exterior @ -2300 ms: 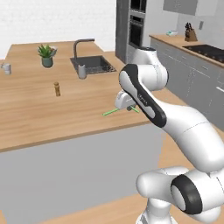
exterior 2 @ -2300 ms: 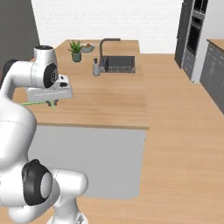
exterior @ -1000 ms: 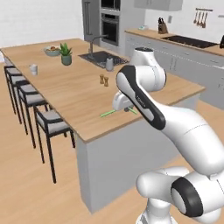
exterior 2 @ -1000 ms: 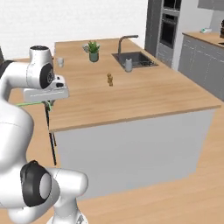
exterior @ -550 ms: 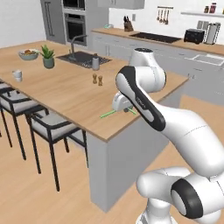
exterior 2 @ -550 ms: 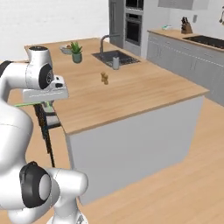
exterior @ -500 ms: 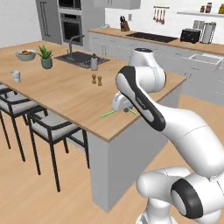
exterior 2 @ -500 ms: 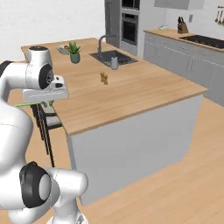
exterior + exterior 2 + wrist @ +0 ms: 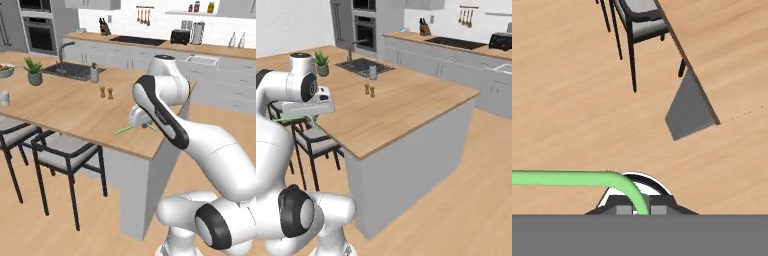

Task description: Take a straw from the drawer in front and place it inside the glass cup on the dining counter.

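My gripper (image 9: 143, 125) hangs over the floor, just short of the near corner of the dining counter (image 9: 75, 107), shut on the straw (image 9: 125, 131), a thin bright-green stick that pokes out to the left. From the right base the gripper (image 9: 310, 119) holds the straw (image 9: 291, 119) level beside the counter's (image 9: 401, 107) left edge. In the hand view the straw (image 9: 567, 178) runs from the left edge into the shut fingertips (image 9: 626, 210). The glass cup (image 9: 4, 98) stands far off at the counter's left end. The drawer stands open in the back counter.
Two dark-framed stools (image 9: 65, 155) stand along the counter's left side, under and beside my hand. A salt and pepper pair (image 9: 106, 93), a soap bottle (image 9: 93, 73), the sink (image 9: 70, 71) and a plant (image 9: 34, 74) sit on top. Open wood floor lies to the right (image 9: 476, 185).
The whole scene has swung as the base drove: the island now lies further left and the stools came nearer. The arm kept its pose, with the straw still gripped.
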{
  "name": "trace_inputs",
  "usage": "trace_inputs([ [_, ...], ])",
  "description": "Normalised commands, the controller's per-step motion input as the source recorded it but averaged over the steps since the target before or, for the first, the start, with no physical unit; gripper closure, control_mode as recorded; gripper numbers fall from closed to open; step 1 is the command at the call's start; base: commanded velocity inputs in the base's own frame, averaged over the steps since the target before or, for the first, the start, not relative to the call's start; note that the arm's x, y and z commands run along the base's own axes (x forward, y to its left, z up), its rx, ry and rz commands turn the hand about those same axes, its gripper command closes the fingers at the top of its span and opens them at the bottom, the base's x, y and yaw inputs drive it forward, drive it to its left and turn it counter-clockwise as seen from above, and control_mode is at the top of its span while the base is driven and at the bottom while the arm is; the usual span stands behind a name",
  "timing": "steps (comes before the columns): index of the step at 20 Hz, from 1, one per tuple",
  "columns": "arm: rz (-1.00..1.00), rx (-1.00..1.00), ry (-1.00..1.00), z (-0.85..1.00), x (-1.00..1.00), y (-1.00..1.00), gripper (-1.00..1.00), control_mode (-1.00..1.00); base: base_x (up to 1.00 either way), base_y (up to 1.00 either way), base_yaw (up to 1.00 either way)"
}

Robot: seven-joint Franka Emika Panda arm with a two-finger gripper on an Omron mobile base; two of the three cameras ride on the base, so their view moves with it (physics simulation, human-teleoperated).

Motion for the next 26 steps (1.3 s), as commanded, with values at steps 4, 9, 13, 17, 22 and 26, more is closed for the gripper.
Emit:
trace_inputs([
  [4, 0.00, 0.00, 0.00, 0.00, 0.00, 0.00, 1.00, 1.00, 0.00, 1.00, -0.38],
  [9, 0.00, 0.00, 0.00, 0.00, 0.00, 0.00, 1.00, 1.00, 0.00, 1.00, -0.37],
  [13, 0.00, 0.00, 0.00, 0.00, 0.00, 0.00, 1.00, 1.00, 0.00, 1.00, -0.37],
  [17, 0.00, 0.00, 0.00, 0.00, 0.00, 0.00, 1.00, 1.00, 0.00, 1.00, -0.36],
  [22, 0.00, 0.00, 0.00, 0.00, 0.00, 0.00, 1.00, 1.00, -0.01, 1.00, -0.34],
  [26, 0.00, 0.00, 0.00, 0.00, 0.00, 0.00, 1.00, 1.00, -0.11, 1.00, -0.32],
])
